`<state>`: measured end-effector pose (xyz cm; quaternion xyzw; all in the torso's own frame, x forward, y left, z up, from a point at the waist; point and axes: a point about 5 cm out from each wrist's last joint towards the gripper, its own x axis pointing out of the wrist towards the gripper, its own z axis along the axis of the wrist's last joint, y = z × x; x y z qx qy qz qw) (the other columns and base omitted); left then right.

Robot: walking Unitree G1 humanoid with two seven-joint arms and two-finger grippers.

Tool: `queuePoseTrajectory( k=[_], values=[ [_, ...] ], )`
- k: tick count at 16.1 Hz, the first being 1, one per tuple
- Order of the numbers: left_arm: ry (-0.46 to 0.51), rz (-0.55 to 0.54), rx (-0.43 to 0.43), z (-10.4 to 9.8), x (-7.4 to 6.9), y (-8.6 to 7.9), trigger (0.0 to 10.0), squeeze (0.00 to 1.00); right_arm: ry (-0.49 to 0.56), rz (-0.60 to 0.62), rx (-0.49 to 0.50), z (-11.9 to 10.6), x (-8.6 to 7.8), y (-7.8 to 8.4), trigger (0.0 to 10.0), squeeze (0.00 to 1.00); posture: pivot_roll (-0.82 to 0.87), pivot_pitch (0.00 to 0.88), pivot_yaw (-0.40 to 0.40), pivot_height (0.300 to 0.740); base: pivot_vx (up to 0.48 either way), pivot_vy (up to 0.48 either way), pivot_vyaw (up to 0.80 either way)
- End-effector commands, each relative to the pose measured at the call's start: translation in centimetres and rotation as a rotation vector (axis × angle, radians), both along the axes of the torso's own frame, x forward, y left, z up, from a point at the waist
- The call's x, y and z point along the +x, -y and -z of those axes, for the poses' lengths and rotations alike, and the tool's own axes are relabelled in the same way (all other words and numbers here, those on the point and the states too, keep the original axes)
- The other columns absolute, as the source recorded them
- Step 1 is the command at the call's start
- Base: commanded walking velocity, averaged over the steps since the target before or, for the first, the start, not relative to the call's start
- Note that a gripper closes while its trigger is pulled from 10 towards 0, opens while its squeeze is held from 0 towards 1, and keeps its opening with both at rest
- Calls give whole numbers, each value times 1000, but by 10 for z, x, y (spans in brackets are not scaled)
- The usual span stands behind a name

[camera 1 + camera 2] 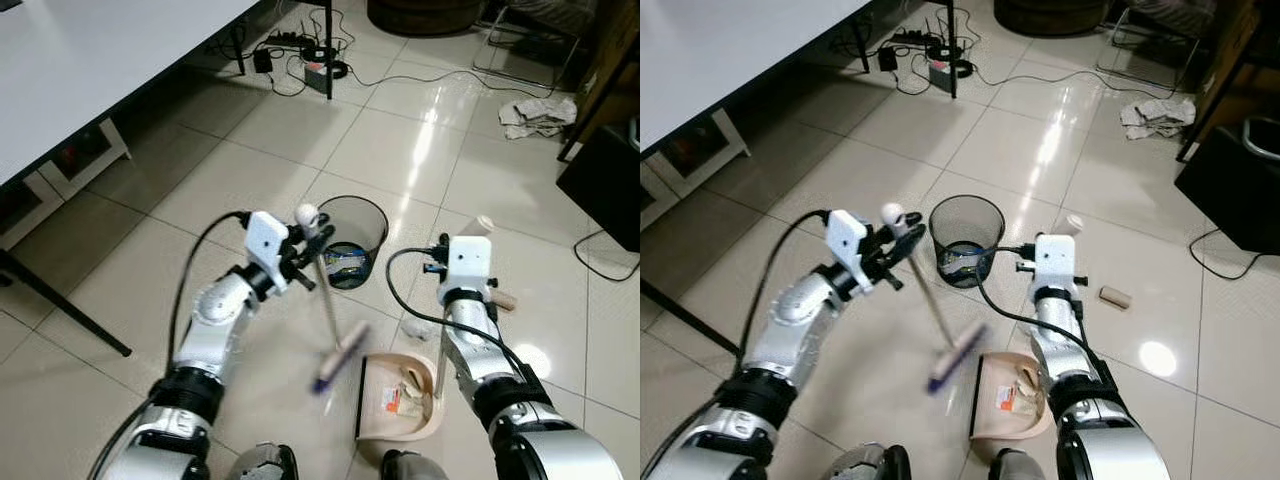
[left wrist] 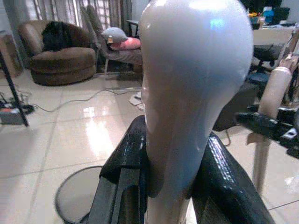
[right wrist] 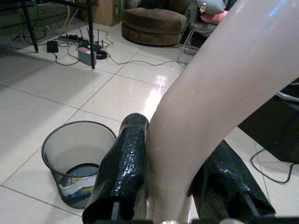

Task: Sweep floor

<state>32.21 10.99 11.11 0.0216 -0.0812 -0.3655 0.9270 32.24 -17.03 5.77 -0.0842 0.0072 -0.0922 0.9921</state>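
I've got the left gripper (image 1: 312, 232) clamped on the broom (image 1: 328, 312) and the right gripper (image 3: 173, 186) clamped on the dustpan (image 1: 400, 400) handle, mid-sweep just left of the pan, so next I'd push the remaining scraps in and tip it into the bin (image 1: 352, 240).

Glossy beige tiled floor (image 1: 300, 150): carried 1 black mesh wastebasket (image 1: 352, 226), 1 beige dustpan (image 1: 372, 420) holding scraps, crumpled paper (image 1: 537, 115), power strip with cables (image 1: 290, 45), 1 small cylinder (image 1: 1114, 296).

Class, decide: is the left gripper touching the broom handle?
Touching. In the left wrist view, both black fingers press against the white broom handle between them.
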Motion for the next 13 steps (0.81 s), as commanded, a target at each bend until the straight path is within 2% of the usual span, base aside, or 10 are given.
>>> queuePoseTrajectory(
  k=[1, 2, 3, 5, 6, 7, 9, 13],
  values=[
    [82, 2, -1, -15, 2, -5, 10000, 0, 10, 28, 17, 3, -5, 9, 10000, 0, 32, 75, 55, 740, 0, 0, 0],
    [82, -6, -1, -15, 2, -8, 10000, 0, 14, 29, 17, 3, -6, 10, 10000, 0, 31, 73, 56, 740, 0, 0, 0],
    [79, -49, 14, -13, 3, -18, 10000, 0, 37, 36, 35, 2, -8, 14, 10000, 0, 27, 63, 58, 740, 0, 0, 0],
    [40, -212, 122, 3, 4, -42, 10000, 0, 107, 43, 76, -5, -12, 22, 10000, 0, 22, 49, 60, 740, 0, 0, 0],
    [7, -280, 131, 9, 4, -52, 10000, 0, 129, 44, 73, -9, -13, 25, 10000, 0, 18, 44, 59, 740, 0, 0, 0],
    [-36, -389, 88, 16, 1, -66, 10000, 0, 175, 62, 81, -19, -15, 33, 10000, 0, 6, 38, 61, 740, 0, 0, 0],
    [-123, -514, 42, 33, -12, -85, 10000, 0, 266, 50, 89, -46, -21, 43, 10000, 0, -19, 23, 68, 740, 0, 0, 0],
    [-171, -554, 128, 54, -28, -82, 10000, 0, 273, -13, 112, -82, -26, 49, 10000, 0, -50, 0, 91, 740, 0, 0, 0]
  ],
)
